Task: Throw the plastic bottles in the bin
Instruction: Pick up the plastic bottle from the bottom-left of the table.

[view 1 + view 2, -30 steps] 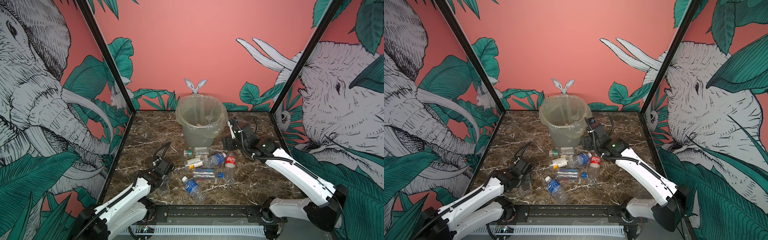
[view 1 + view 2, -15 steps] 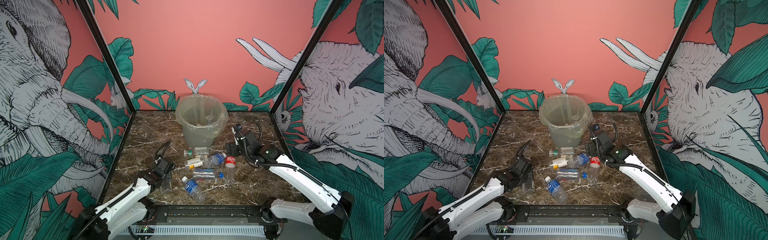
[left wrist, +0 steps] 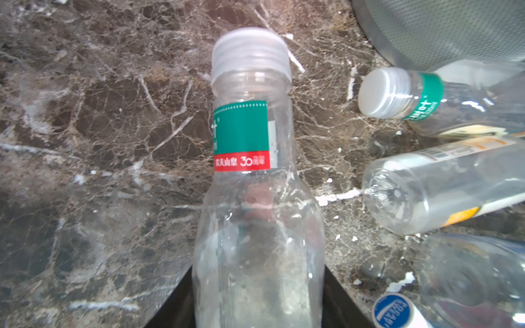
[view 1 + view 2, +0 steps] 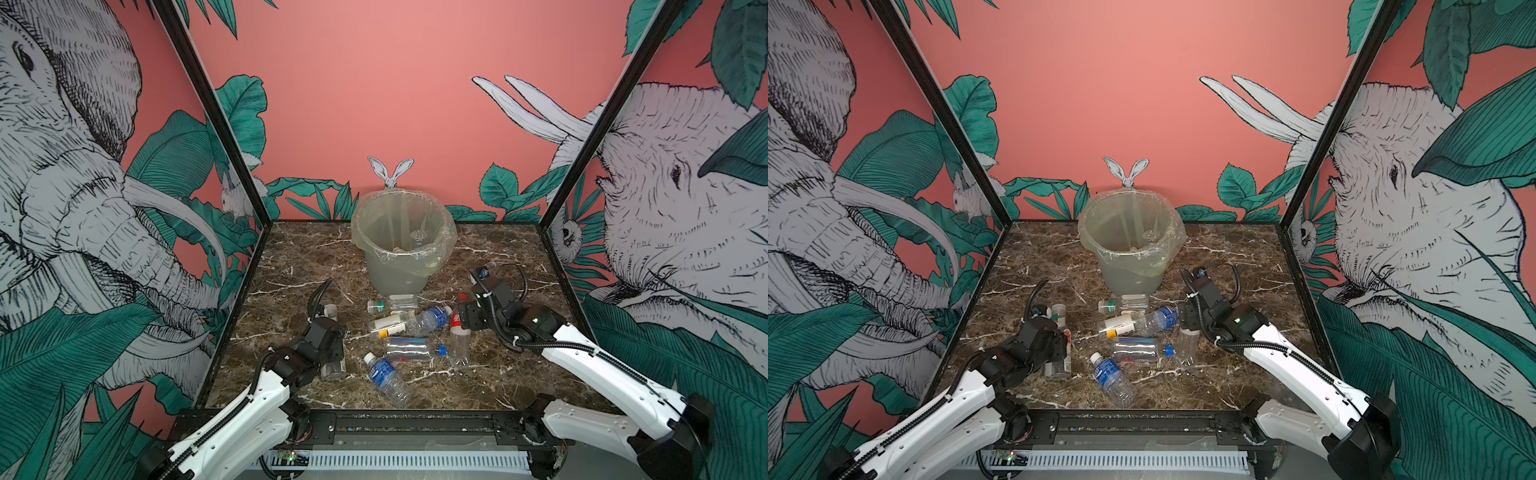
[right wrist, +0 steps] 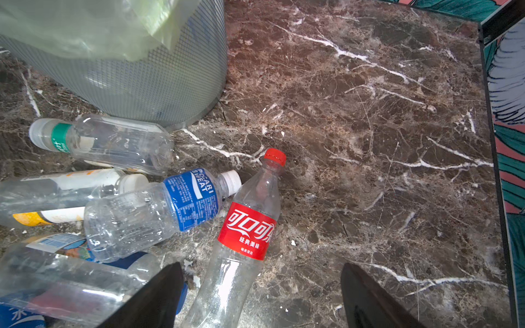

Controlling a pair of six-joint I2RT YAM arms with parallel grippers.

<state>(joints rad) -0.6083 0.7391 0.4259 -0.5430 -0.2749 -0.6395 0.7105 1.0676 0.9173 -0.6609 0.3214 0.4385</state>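
The right gripper point(image 5: 261, 295) has dropped from the bin point(image 4: 399, 270) toward the red-labelled cola bottle point(image 5: 244, 227), fingers apart; the left gripper point(image 3: 257, 298) is clamped on a green-labelled bottle point(image 3: 255, 198) beside the heap of bottles point(image 4: 411, 332).

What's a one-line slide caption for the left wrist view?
Left gripper shut on a clear green-and-red-labelled bottle, more bottles beside it.

- Both top views look down from high at the front onto the whole marble table point(image 4: 291, 266).
- Each wrist view is close above it, sharing the bin point(image 3: 454, 28) base.
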